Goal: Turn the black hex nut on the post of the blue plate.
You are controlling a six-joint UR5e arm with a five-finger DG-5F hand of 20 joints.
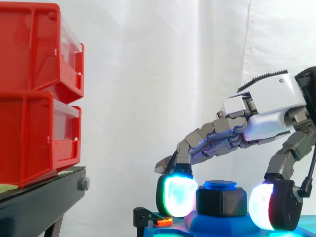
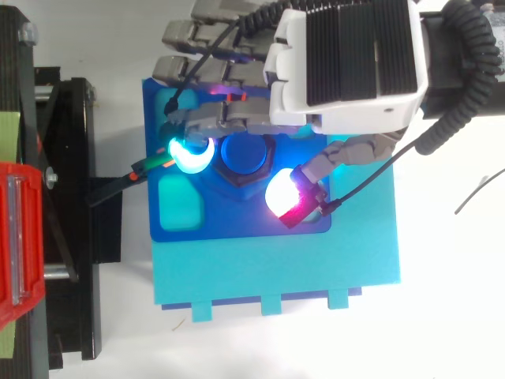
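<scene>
Side view: hex nut (image 1: 221,201) between hand's (image 1: 269,106) pads (image 1: 177,196)

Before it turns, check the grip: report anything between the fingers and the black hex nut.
Nothing visible does. The hand's fingers stand on opposite sides of the black hex nut, not yet pinching it, with nothing wedged between.

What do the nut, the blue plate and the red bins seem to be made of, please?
The nut looks matte black, probably plastic: dull faces, no metallic glint. The plate looks matte blue plastic, flat and even. The bins look glossy red plastic with clear fronts.
</scene>
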